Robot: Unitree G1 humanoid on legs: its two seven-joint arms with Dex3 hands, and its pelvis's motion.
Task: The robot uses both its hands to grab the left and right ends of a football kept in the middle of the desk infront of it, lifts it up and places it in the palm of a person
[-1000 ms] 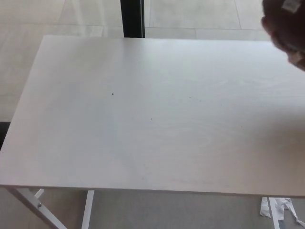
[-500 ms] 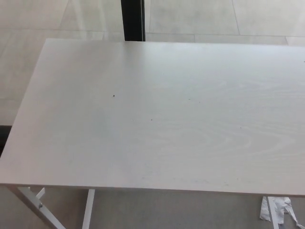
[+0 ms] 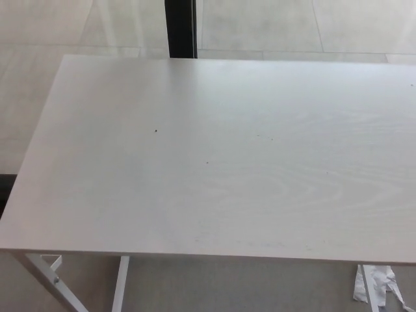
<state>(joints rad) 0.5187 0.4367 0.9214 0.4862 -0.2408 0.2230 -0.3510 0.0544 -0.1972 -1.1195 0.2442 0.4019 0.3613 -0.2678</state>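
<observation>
White woodgrain desk (image 3: 214, 162), edges unobstructed

Bright even daylight, soft glare on pale desk (image 3: 214, 162), slightly soft focus, faint shadows

One head view looks steeply down, close, onto the desk (image 3: 214, 162).

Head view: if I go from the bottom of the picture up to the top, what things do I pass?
Crumpled white paper scrap on the floor and white metal desk leg → pale wood-grain desk top → black vertical post against the light tiled floor.
</observation>
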